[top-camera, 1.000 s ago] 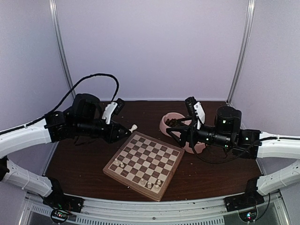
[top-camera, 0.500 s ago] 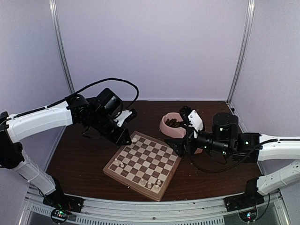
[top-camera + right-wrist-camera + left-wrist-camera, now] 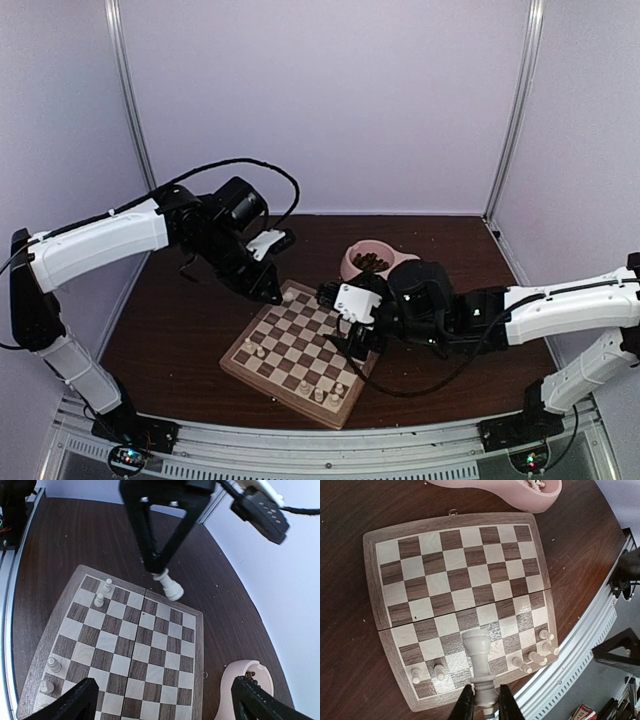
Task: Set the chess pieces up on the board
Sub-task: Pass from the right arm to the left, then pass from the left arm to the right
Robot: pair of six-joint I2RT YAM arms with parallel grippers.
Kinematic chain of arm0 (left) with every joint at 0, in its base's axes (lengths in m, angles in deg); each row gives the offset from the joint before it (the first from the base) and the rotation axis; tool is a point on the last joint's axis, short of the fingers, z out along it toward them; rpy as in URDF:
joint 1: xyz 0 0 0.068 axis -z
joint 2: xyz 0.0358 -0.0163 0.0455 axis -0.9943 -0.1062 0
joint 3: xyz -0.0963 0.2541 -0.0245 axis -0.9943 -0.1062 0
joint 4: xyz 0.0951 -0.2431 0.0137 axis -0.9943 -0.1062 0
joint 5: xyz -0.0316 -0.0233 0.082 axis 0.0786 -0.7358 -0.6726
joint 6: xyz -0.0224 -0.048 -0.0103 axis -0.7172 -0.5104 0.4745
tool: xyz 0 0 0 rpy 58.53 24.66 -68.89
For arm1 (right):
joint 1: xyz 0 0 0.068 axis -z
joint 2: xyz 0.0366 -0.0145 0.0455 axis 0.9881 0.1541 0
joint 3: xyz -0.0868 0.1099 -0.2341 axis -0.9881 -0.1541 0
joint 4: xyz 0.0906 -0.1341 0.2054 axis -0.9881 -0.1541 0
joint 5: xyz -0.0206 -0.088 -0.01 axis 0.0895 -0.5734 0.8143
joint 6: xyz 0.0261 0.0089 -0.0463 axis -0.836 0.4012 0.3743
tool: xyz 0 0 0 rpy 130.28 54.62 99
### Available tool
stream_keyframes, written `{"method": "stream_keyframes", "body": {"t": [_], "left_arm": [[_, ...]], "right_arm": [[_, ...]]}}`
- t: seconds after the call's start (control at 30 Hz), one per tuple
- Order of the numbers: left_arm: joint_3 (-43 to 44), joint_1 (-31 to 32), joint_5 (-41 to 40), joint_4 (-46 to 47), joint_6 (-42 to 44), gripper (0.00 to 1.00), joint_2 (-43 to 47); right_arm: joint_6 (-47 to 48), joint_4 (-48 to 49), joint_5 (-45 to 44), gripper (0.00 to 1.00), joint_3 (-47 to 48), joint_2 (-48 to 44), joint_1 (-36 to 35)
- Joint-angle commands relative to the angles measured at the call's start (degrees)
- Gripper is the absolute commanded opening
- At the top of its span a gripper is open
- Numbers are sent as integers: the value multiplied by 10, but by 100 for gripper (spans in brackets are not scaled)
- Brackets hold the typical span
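Observation:
The wooden chessboard (image 3: 300, 345) lies in the middle of the table; it also shows in the left wrist view (image 3: 450, 580) and the right wrist view (image 3: 125, 650). My left gripper (image 3: 274, 293) is shut on a cream chess piece (image 3: 479, 662), held above the board's far corner (image 3: 170, 587). Two cream pieces (image 3: 255, 350) stand near the board's left edge and several (image 3: 322, 393) along its near edge. My right gripper (image 3: 347, 340) hovers over the board's right half, wide open and empty, its fingers (image 3: 75, 700) spread far apart.
A pink double bowl (image 3: 375, 265) with dark brown pieces stands just behind the board's right corner; its rim shows in the left wrist view (image 3: 520, 492) and the right wrist view (image 3: 245, 685). Dark wood table (image 3: 170, 330) surrounds the board, with metal rails along the near edge.
My left gripper has lowered the cream piece toward the board's far corner. My right arm has swung left from beside the pink bowl to above the board.

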Motion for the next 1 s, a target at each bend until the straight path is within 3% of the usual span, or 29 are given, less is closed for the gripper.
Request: {"method": "stream_keyframes", "body": {"t": [0.0, 0.37, 0.67, 0.97], "left_arm": [[20, -4, 45, -12, -5, 0, -11], [11, -4, 88, -20, 2, 0, -17], [7, -4, 103, -20, 8, 0, -27], [1, -4, 114, -20, 11, 0, -30]], "right_arm": [[128, 74, -44, 91, -9, 50, -22], [165, 114, -18, 65, 55, 127, -23], [157, 163, -27, 58, 80, 173, -23], [148, 163, -32, 44, 106, 211, -23]]}}
